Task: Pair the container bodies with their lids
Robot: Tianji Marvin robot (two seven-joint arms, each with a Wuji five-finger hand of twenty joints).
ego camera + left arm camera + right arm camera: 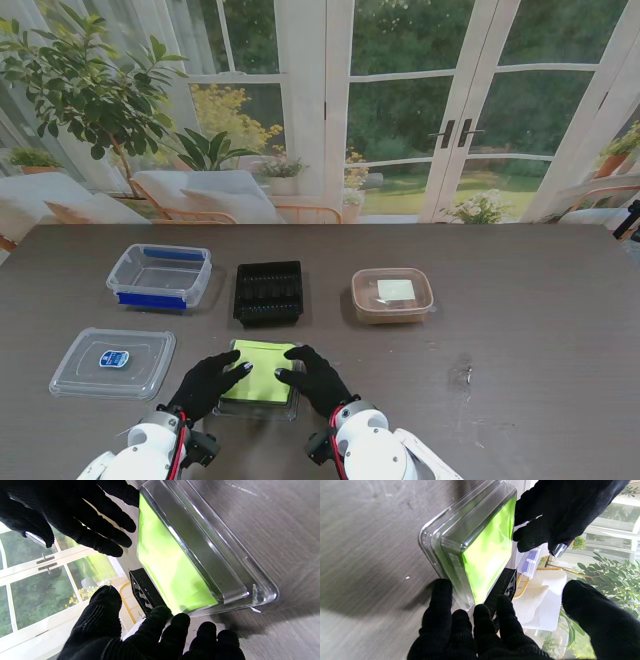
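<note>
A clear lid with a bright green panel (262,375) lies flat on the table close to me, also seen in the left wrist view (175,567) and the right wrist view (482,547). My left hand (207,385) sits at its left edge and my right hand (315,378) at its right edge. Both black-gloved hands have their fingers spread, with tips over the green panel. Farther from me stand a black tray (268,292), a clear box with blue clips (160,275) and a brown container (392,294) with its lid on.
A clear lid with a blue label (113,362) lies to the left of my left hand. The dark wooden table (530,360) stretches out to the right. Glass doors and plants stand beyond the far edge.
</note>
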